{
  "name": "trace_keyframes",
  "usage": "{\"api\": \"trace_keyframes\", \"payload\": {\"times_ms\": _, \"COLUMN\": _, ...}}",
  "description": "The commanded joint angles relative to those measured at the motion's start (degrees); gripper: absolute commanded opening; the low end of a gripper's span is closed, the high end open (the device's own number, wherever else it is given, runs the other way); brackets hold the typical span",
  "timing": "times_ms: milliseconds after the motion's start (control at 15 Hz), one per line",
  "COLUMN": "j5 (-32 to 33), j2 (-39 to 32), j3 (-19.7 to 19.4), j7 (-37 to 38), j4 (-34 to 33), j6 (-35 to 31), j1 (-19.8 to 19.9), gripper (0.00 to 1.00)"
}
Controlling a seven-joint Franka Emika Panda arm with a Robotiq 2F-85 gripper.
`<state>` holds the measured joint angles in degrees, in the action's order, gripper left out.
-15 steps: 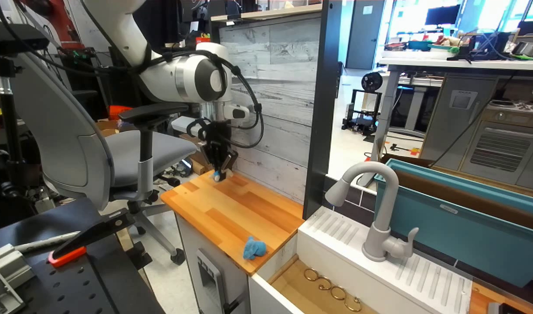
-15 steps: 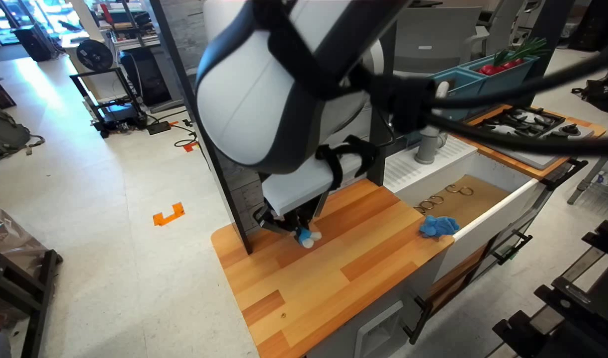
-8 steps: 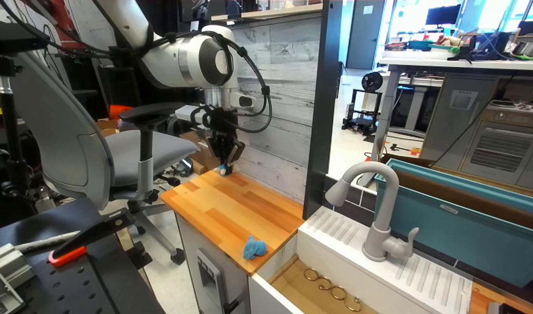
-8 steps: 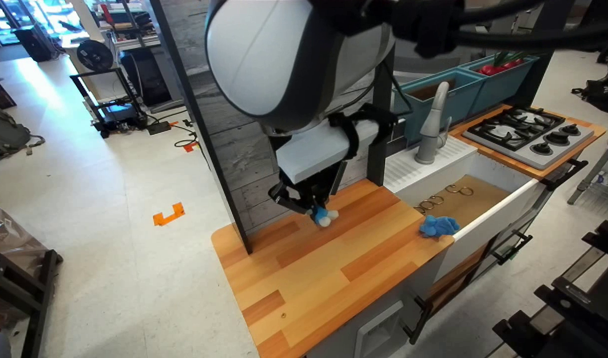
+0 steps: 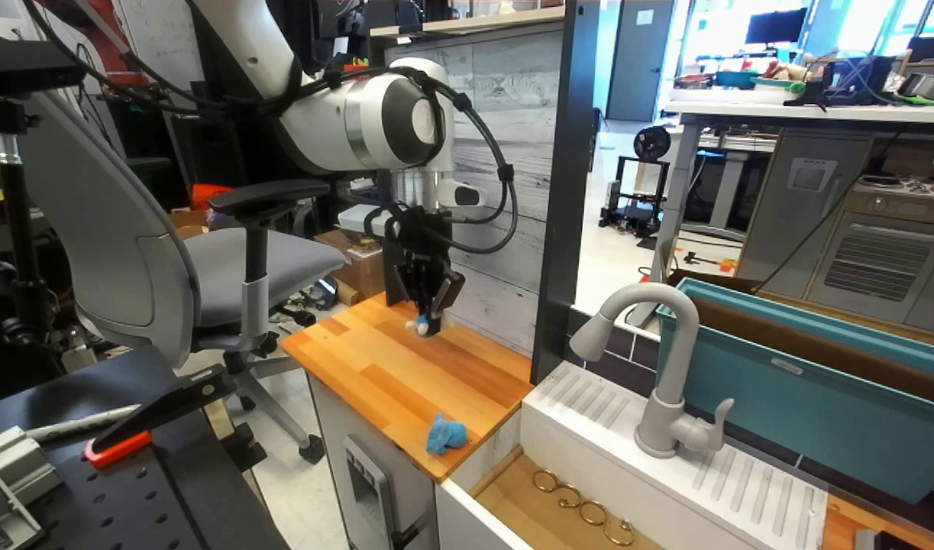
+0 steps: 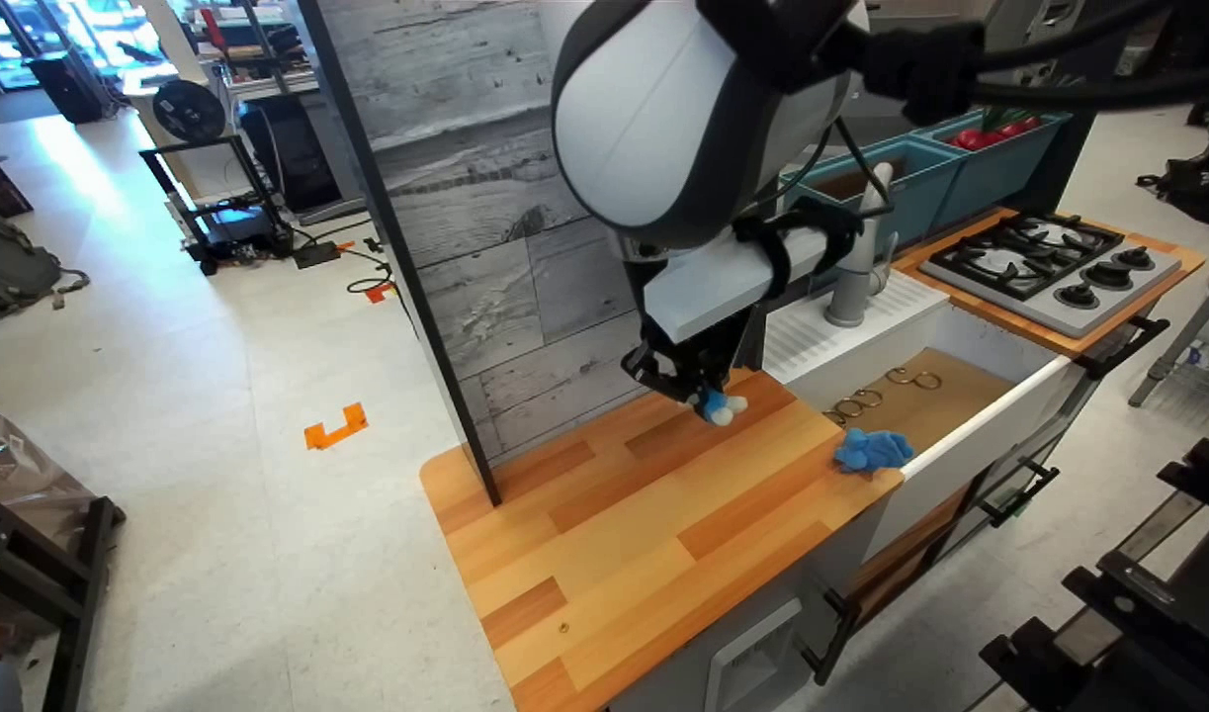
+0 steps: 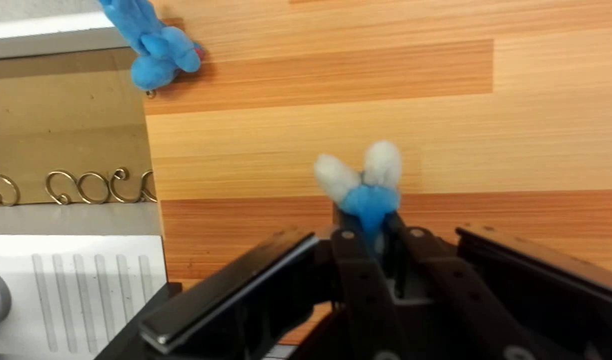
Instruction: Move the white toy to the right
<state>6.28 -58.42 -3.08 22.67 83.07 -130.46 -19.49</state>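
The white toy (image 7: 370, 201), small with whitish feet and a light-blue middle, is pinched between the fingertips of my gripper (image 7: 373, 227) in the wrist view. Its upper part is partly hidden between the fingers. In both exterior views the gripper (image 5: 428, 322) (image 6: 705, 394) holds the toy (image 5: 419, 327) (image 6: 726, 409) above the wooden counter (image 5: 375, 367), near the wall panel. A deeper blue lumpy toy (image 5: 445, 435) lies on the counter's corner by the sink, apart from the gripper. It also shows in an exterior view (image 6: 873, 450) and at the wrist view's upper left (image 7: 158, 47).
The grey wood-plank wall (image 6: 505, 267) stands behind the counter with a dark post (image 5: 557, 191). The white sink (image 5: 505, 519) with metal rings (image 5: 581, 508) borders the counter. A grey faucet (image 5: 669, 367) and a teal planter (image 5: 803, 405) stand beyond it.
My gripper, shut on the white toy throughout, has moved rightward in both exterior views, along the wall toward the sink. The deeper blue toy has not moved.
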Motion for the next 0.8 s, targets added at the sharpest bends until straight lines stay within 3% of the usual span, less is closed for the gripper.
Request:
{"api": "trace_keyframes", "payload": {"times_ms": 0, "j5": 0.22, "j2": 0.84, "j3": -1.22, "j7": 1.39, "j4": 1.83, "j6": 0.05, "j1": 0.67, "gripper": 0.03}}
{"api": "trace_keyframes", "payload": {"times_ms": 733, "j5": 0.1, "j2": -4.55, "j3": -2.36, "j7": 1.33, "j4": -0.73, "j6": 1.46, "j1": 2.48, "gripper": 0.03}}
